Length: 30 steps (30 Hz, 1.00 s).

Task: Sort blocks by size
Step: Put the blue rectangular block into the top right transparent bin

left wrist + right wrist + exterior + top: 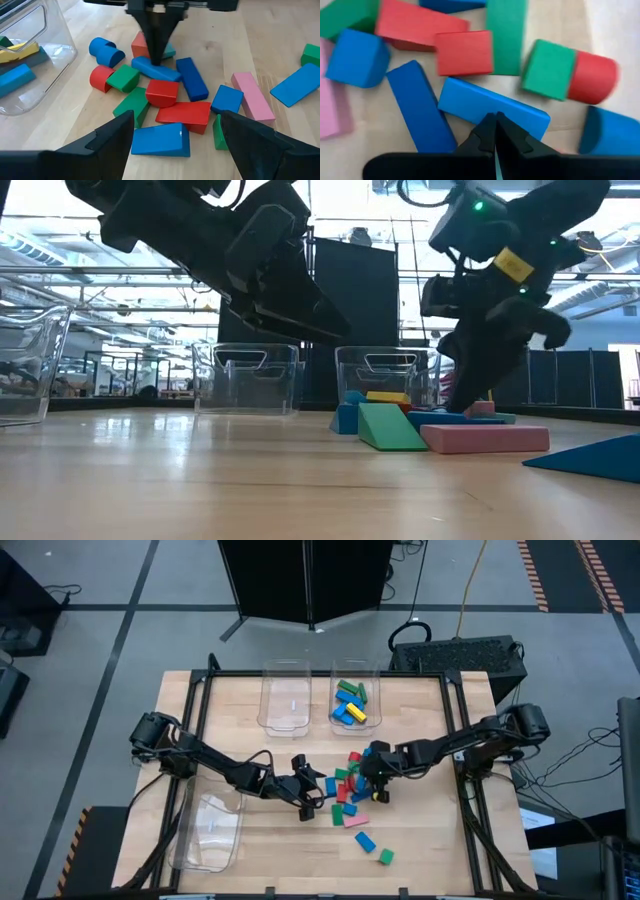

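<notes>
Nearest the front table edge, at about five o'clock from the pile, a blue block and a green cube lie apart from the rest. An empty bin sits at the front left.

Next back is the pile of loose blocks, right of table centre. The left gripper hangs at its nine o'clock side, fingers spread wide and holding nothing. The right gripper comes in from three o'clock with its fingers pressed together, the tip down on a long light-blue block in the middle of the pile.

Farthest, at twelve o'clock, two more bins stand side by side: the left one empty, the right one already holding blue, green and yellow blocks.

By my reading the sort is partway done, and the step in hand is choosing or nudging a block free from the clutter. With shut fingers the right gripper cannot grasp; it would need to part them across the light-blue block's narrow sides, or push it clear so the open left gripper can take it.

The right wrist view shows the closed tip meeting the light-blue block, with a dark-blue block just beside it. The left wrist view shows the pile's spread and a pink block at its edge. The low view shows the pile flat on the table, but not the contact.
</notes>
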{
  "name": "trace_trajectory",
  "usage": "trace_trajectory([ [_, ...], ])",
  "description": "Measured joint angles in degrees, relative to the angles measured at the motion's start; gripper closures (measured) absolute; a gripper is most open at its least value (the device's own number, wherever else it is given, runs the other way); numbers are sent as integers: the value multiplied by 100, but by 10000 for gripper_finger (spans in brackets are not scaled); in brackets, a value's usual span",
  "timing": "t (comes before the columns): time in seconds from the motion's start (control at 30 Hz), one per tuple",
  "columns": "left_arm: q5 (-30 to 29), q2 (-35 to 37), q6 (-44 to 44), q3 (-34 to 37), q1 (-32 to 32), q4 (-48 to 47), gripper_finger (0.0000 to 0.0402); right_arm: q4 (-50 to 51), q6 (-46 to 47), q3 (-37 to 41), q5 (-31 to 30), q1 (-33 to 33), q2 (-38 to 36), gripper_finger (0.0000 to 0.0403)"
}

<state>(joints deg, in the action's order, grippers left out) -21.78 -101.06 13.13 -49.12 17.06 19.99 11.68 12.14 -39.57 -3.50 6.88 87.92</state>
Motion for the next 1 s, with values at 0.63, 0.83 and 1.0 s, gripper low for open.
trace_trajectory([
  [0.63, -74, 0, -11, 0, -9, 4, 104, 778, -2698, -293, -41, 91, -128, 248],
  [0.83, -116, 0, -17, 0, -17, 6, 104, 664, -3680, -293, -210, 16, -125, 175],
  [1.0, -129, 0, -33, 0, -26, 7, 104, 643, -3877, -291, 143, -184, -81, 166],
])
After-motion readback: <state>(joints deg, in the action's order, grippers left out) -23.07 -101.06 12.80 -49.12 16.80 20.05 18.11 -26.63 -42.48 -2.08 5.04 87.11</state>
